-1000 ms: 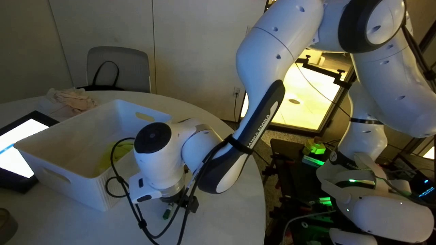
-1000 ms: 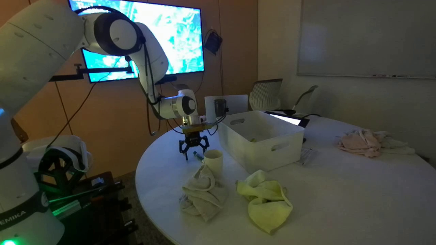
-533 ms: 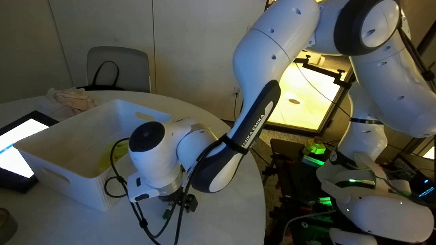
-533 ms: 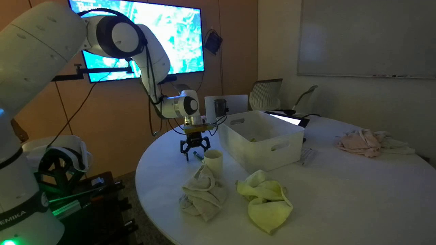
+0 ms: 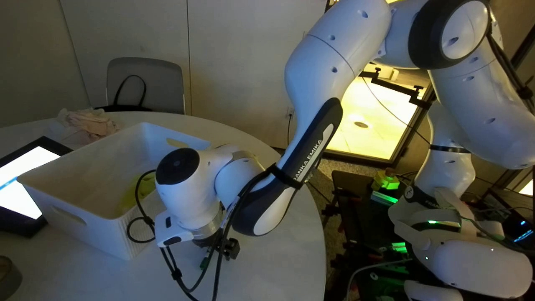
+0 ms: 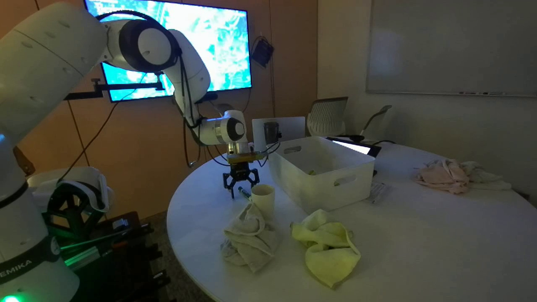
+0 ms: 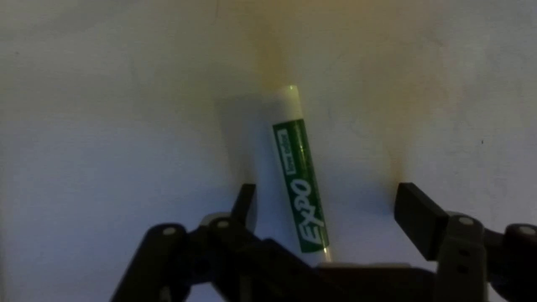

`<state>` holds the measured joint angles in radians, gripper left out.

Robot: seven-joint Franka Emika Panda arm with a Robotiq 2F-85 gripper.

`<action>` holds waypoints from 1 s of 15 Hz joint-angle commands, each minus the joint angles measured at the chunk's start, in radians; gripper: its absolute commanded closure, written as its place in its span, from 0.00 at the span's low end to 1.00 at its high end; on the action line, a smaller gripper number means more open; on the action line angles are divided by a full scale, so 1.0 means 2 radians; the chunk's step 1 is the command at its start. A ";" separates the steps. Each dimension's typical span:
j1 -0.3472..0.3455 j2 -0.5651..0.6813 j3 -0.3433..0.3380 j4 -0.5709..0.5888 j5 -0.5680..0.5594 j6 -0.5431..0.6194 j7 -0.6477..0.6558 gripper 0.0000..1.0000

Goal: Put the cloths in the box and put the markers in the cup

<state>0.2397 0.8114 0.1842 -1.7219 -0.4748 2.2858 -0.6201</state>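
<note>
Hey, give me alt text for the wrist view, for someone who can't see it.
A green Expo marker lies on a pale, smudged tabletop between the open jaws of a black gripper, with a gap on either side. Its white end points toward the top of the picture; its lower end is hidden behind the gripper.

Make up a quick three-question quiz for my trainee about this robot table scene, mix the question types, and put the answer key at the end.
1. True or false: the gripper is shut on the green marker.
2. How is the cup placed? A, lying on its side; B, upright outside the white box; C, upright inside it.
3. Fill in the colour: ___ cloth shows inside the box.

Key:
1. False; in the wrist view its jaws stand apart, with the marker seen between them, not gripped.
2. B.
3. Yellow-green.
</note>
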 commanded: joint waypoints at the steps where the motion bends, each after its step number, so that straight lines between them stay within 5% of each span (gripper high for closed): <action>1: -0.006 0.011 0.003 0.014 0.011 -0.003 -0.011 0.45; 8: -0.007 0.004 0.002 0.006 0.013 0.004 -0.006 0.95; 15: -0.005 -0.035 0.005 -0.031 0.010 0.014 0.006 0.92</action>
<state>0.2356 0.8022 0.1850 -1.7216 -0.4623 2.2861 -0.6182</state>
